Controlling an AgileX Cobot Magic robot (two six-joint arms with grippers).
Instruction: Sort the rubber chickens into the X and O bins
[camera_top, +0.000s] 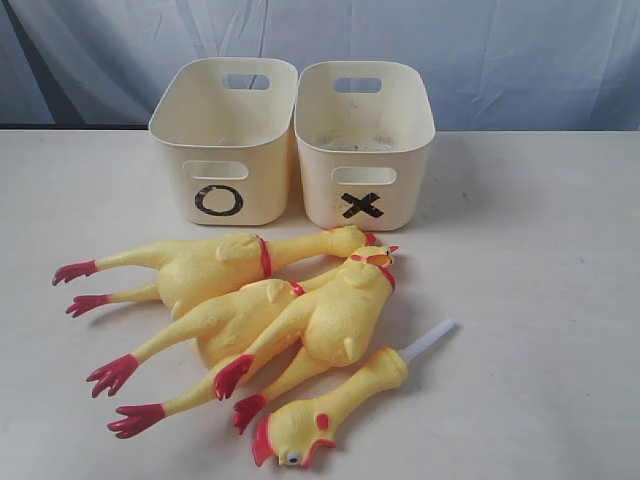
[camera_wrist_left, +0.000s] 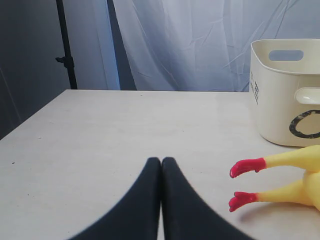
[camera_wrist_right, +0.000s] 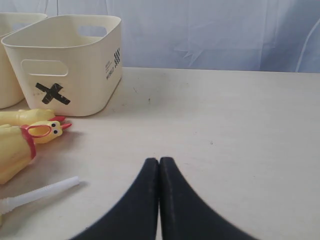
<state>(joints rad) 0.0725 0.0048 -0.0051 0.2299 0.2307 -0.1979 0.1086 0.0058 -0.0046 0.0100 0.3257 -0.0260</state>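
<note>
Two cream bins stand side by side at the back of the table, the O bin (camera_top: 222, 140) left and the X bin (camera_top: 363, 140) right. In front of them lie three long-legged yellow rubber chickens (camera_top: 215, 265) (camera_top: 240, 320) (camera_top: 335, 315) overlapping in a pile, heads toward the X bin. A shorter chicken (camera_top: 335, 410) with a white tube end (camera_top: 428, 340) lies nearest the front. Neither arm shows in the exterior view. My left gripper (camera_wrist_left: 161, 161) is shut and holds nothing, beside red chicken feet (camera_wrist_left: 246, 167) and the O bin (camera_wrist_left: 287, 90). My right gripper (camera_wrist_right: 159, 161) is shut and holds nothing, apart from the X bin (camera_wrist_right: 70, 65) and a chicken head (camera_wrist_right: 45, 131).
Pale tabletop (camera_top: 540, 300) stretches to the right and left of the pile. A blue-grey curtain (camera_top: 500, 50) hangs behind the bins. A dark stand pole (camera_wrist_left: 65, 45) rises beyond the table's far corner in the left wrist view.
</note>
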